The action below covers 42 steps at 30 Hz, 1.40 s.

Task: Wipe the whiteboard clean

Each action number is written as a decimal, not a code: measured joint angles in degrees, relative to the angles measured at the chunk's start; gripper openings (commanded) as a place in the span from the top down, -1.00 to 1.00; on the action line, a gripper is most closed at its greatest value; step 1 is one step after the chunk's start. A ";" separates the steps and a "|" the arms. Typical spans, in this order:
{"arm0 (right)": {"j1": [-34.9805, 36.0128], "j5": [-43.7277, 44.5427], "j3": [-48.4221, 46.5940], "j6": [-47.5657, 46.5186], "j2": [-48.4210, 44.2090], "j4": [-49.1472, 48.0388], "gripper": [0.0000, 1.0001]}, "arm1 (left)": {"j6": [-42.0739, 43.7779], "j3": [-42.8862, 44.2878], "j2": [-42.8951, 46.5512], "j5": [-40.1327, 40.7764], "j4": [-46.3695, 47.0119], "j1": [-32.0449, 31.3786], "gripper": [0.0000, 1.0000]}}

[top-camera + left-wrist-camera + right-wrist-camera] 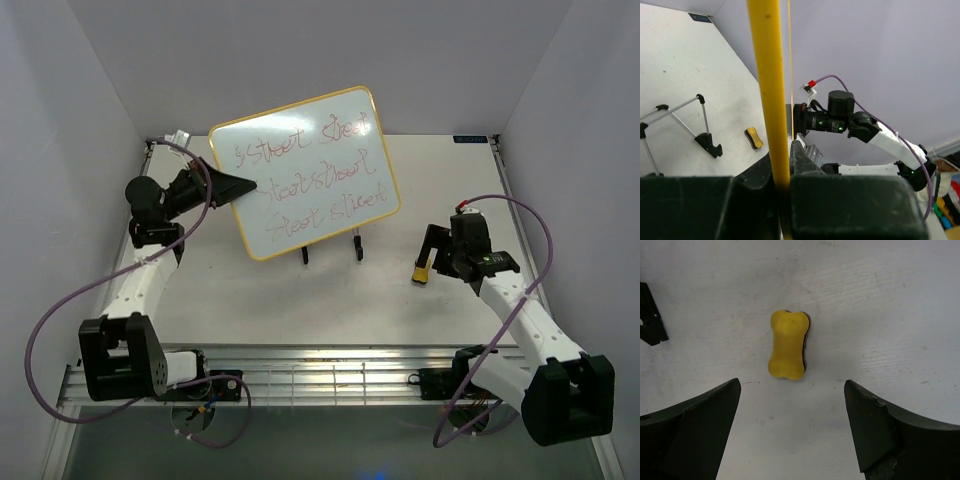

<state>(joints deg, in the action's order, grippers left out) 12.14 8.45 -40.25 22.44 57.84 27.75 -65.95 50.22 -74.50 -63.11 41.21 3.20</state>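
The whiteboard, white with a thin yellow frame and lines of red scribbled writing, is held tilted above the table's back middle. My left gripper is shut on its left edge. In the left wrist view the yellow frame runs straight up from between the clamped jaws of the left gripper. A small yellow eraser lies flat on the table. My right gripper hangs open just short of it, nothing between its fingers. From above, the eraser shows below the right gripper.
A thin wire easel stand with black feet stands on the table under the board; it also shows in the left wrist view. One black foot lies left of the eraser. Grey walls close in the table on three sides.
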 measured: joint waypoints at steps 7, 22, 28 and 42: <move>0.00 0.04 1.70 0.55 11.37 -5.70 -0.46 | 2.80 -8.44 17.70 0.87 -12.02 0.48 1.00; 0.37 -0.83 1.77 -0.63 20.50 -12.68 -0.16 | 28.02 -4.85 28.46 12.87 -57.18 0.02 1.00; 0.63 -1.11 1.70 -0.81 20.74 -13.05 -0.18 | 29.99 -4.85 28.44 14.25 -59.82 -0.66 1.00; 1.44 0.96 -0.55 -0.76 20.55 -11.54 -0.23 | 31.98 -4.85 28.44 14.10 -60.50 -2.21 1.00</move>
<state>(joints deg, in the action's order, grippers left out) 13.58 9.41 -40.80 21.67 78.39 16.21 -33.98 45.36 -46.06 -49.01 -19.29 0.99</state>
